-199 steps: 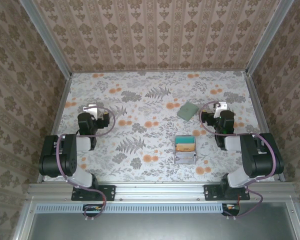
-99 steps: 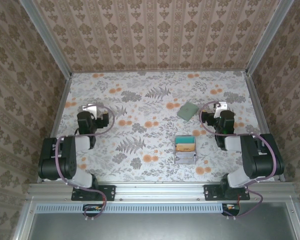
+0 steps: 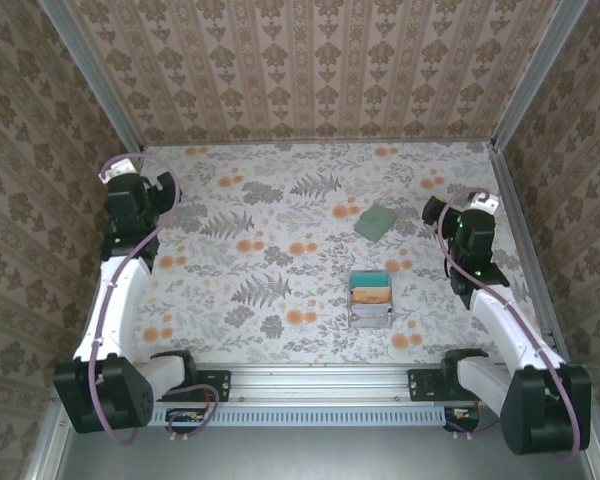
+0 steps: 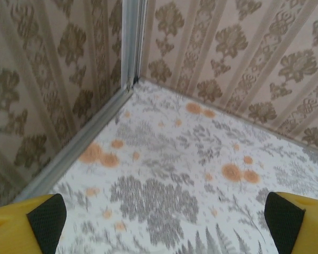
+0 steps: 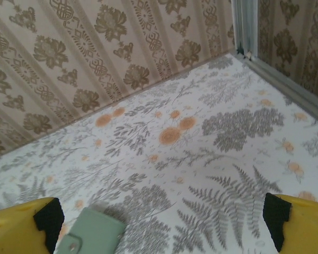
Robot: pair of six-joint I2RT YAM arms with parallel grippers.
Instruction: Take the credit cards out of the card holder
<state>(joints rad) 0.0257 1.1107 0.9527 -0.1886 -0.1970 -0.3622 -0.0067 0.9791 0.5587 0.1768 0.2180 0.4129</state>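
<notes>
The card holder (image 3: 377,221), a small flat grey-green wallet, lies closed on the flowered table, right of centre toward the back. The right wrist view shows it low on the left (image 5: 90,233), with a snap tab across its edge. The credit cards are hidden. My right gripper (image 5: 163,225) is open and empty, raised to the right of the card holder (image 3: 473,215). My left gripper (image 4: 166,222) is open and empty too, facing the table's far left corner (image 3: 125,185), far from the holder.
A grey box-like tray (image 3: 371,300) with teal and tan contents stands nearer the front, below the card holder. Patterned walls and metal rails (image 3: 115,245) enclose the table on three sides. The left gripper is close to the left wall.
Both arms have unfolded from their tucked pose. The left gripper swung out to the far left corner, and the right gripper rose and shifted right. Both stayed open.
</notes>
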